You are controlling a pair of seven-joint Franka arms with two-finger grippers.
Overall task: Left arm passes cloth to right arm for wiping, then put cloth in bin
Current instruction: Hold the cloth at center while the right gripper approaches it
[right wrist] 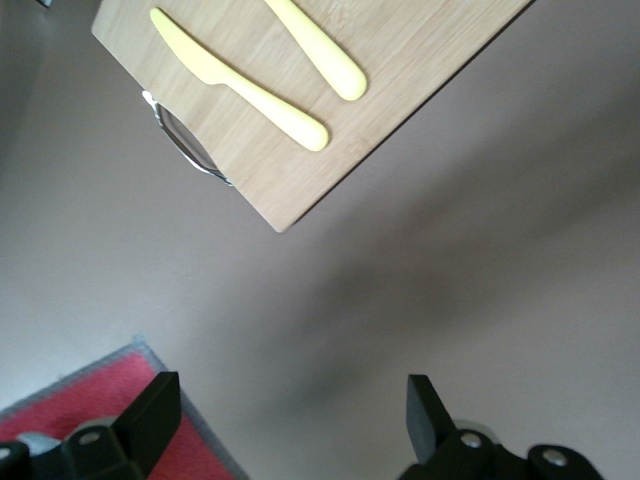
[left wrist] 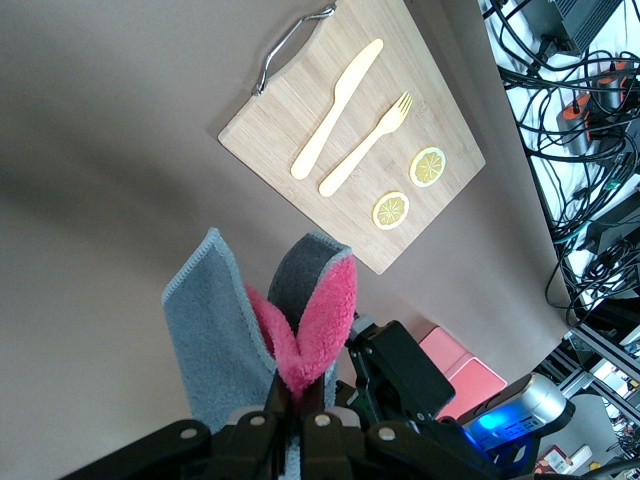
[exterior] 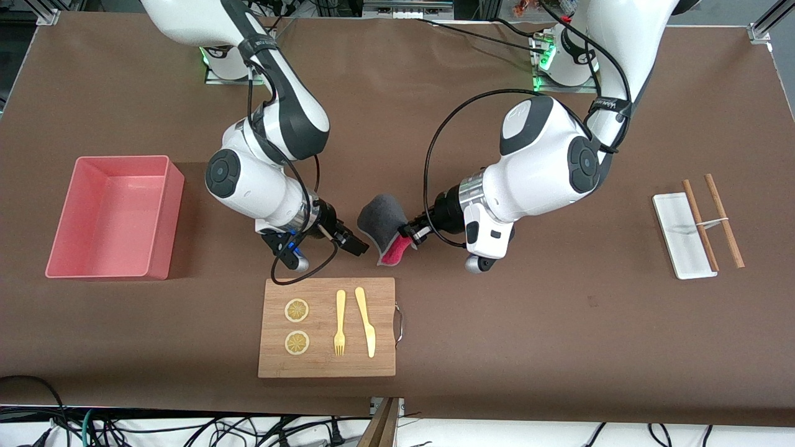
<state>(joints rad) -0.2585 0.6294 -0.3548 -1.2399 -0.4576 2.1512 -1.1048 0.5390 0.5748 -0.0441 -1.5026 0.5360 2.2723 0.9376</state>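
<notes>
While the cloth (exterior: 384, 225) hangs folded in mid-air over the bare desk (exterior: 559, 323), just above the wooden board (exterior: 327, 347), the main risk is a failed handover: if the left gripper (exterior: 411, 234) lets go before the right gripper (exterior: 360, 246) has closed on fabric, the cloth would drop, possibly onto the knife (exterior: 366, 320) and fork (exterior: 339, 323). A second risk is the two grippers touching each other, as they stand very close.

Pose, left arm: reaches in from its end of the desk, wrist angled down, gripper clenched on the cloth's edge, grey face outward and pink face inside the fold.

Pose, right arm: elbow raised, wrist angled down toward the cloth, gripper spread wide and empty, just beside the hanging fold.

Bin (exterior: 112, 217): empty, at the right arm's end of the desk, well apart from the cloth.
</notes>
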